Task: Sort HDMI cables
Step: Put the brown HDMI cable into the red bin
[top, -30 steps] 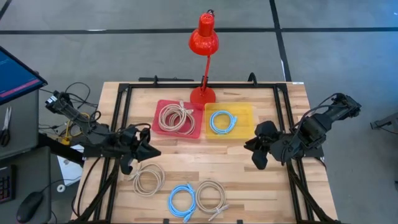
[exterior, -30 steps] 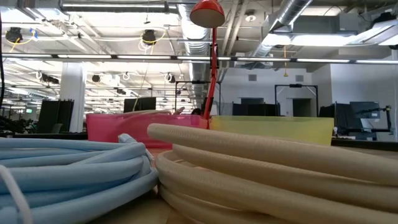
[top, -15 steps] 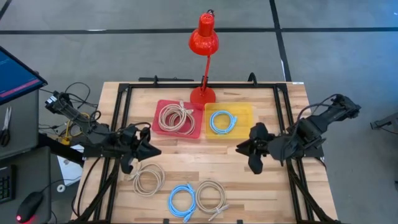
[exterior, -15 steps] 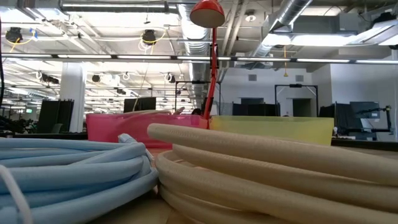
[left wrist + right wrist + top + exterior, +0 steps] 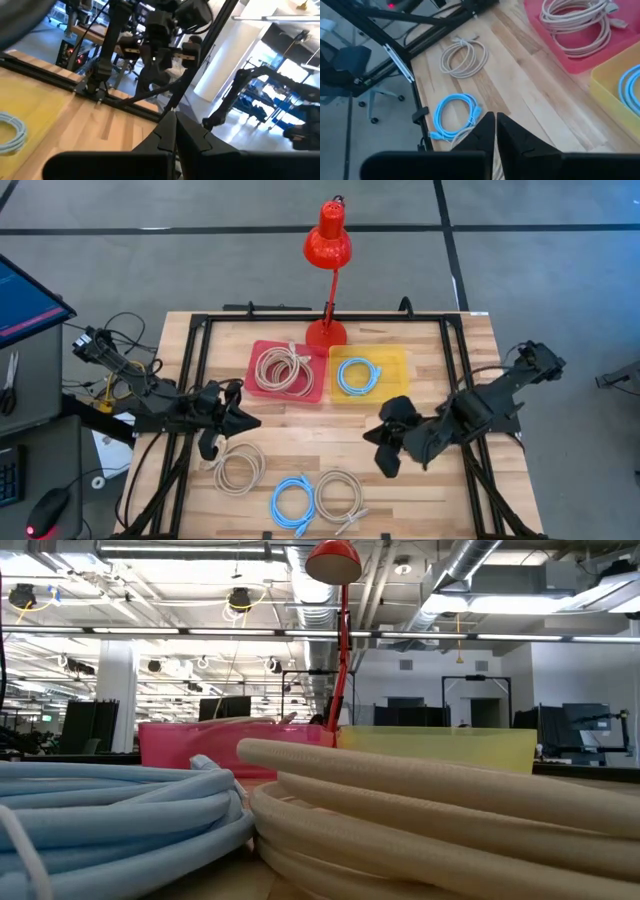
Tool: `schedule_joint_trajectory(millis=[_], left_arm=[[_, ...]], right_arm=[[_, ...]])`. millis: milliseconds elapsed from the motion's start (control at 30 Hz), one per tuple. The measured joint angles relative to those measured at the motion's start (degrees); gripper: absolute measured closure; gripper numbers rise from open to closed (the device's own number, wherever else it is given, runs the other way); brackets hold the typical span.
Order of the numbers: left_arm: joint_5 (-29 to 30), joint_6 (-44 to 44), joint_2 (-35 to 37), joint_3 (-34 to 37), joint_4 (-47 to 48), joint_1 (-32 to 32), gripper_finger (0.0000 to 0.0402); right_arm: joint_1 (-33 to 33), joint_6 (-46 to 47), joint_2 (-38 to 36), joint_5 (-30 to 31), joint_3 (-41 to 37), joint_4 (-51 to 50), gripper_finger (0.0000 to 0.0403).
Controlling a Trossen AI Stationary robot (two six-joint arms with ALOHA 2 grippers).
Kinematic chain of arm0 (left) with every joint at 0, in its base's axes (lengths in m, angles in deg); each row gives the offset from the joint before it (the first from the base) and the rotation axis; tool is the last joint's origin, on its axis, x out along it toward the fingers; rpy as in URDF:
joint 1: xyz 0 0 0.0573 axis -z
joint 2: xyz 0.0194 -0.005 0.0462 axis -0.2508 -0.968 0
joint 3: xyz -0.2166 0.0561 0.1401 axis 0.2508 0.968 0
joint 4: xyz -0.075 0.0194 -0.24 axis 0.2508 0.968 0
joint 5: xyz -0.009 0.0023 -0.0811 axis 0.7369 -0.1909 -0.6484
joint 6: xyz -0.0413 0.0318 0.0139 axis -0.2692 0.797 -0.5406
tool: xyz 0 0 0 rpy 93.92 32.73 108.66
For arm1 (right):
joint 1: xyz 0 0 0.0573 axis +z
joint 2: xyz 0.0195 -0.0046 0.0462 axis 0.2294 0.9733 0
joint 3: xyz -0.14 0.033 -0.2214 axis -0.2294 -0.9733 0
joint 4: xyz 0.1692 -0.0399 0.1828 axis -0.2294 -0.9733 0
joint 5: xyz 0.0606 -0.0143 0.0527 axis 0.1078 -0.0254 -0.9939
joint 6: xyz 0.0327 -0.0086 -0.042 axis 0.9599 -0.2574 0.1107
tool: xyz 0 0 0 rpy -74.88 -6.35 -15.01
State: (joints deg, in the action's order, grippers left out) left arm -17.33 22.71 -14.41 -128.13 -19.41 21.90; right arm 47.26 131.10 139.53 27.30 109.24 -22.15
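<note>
Beige cable coils (image 5: 285, 368) lie in the red tray (image 5: 258, 350), and a light blue coil (image 5: 358, 375) lies in the yellow tray (image 5: 395, 360). On the bare wood near the near edge lie a beige coil (image 5: 240, 467), a blue coil (image 5: 293, 502) and another beige coil (image 5: 340, 495). My right gripper (image 5: 372, 436) hovers shut right of these, above the table; its wrist view shows the beige coil (image 5: 464, 57) and the blue coil (image 5: 455, 116) ahead. My left gripper (image 5: 250, 421) waits shut at the table's left, above the beige coil.
A red desk lamp (image 5: 327, 240) stands at the far edge behind the trays. A black frame (image 5: 200, 330) runs around the table. The low view is filled by the blue coil (image 5: 110, 810) and the beige coil (image 5: 450, 830). Bare wood lies between trays and loose coils.
My right gripper has moved toward the table's left and near edge, from beside the yellow tray toward the loose coils.
</note>
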Motion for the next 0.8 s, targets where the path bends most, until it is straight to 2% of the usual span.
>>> schedule_joint_trajectory(millis=[167, 400, 600, 800], left_arm=[[0.0, 0.0, 0.0, 0.02, 2.26, 0.0, 0.0396], [-0.02, 0.0, 0.0, 0.02, 2.21, 0.0, 0.0395], [-0.02, 0.0, 0.0, 0.02, 2.3, 0.0, 0.0396], [-0.04, 0.0, 0.0, 0.02, 2.35, 0.0, 0.0393]], right_arm=[[-0.73, 2.5, 7.0, -1.41, 6.95, -4.26, 0.0379], [-1.2, 11.23, 15.34, -7.42, 14.8, -12.15, 0.0378], [-1.18, 18.77, 20.88, -11.37, 17.66, -12.66, 0.0365], [-1.09, 25.09, 25.61, -12.74, 17.89, -13.19, 0.0343]])
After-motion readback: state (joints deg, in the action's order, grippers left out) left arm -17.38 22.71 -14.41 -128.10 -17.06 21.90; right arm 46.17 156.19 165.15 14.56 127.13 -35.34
